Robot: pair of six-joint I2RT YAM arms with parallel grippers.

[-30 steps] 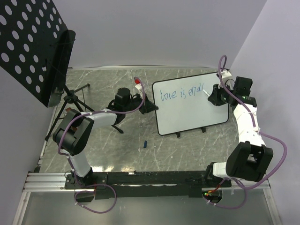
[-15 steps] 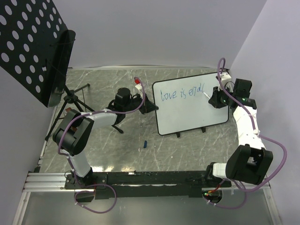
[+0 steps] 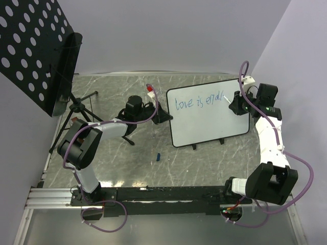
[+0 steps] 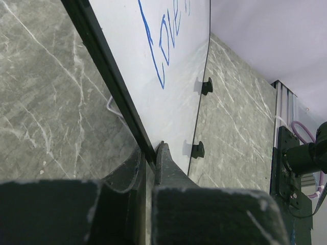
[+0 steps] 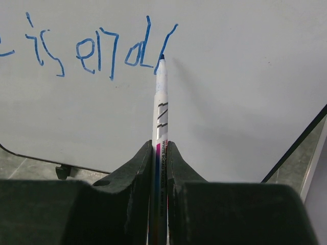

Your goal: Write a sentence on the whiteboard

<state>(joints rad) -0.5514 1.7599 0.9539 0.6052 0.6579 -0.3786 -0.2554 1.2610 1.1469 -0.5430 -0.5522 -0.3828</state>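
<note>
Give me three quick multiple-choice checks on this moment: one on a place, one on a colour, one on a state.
1. Where is the marker tip?
A. under "love"
B. at the last stroke, right of the "d"
C. off the board

2. What colour is the writing?
A. red
B. black
C. blue

3. How are the left jaws?
A. shut on the board's rim
B. open above the board
C. shut on the marker

Answers:
1. B, since the right wrist view shows the tip partway along the slanted stroke after the "d".
2. C, since the strokes are blue in every view.
3. A, since the left wrist view shows them pinched on the black rim.
</note>
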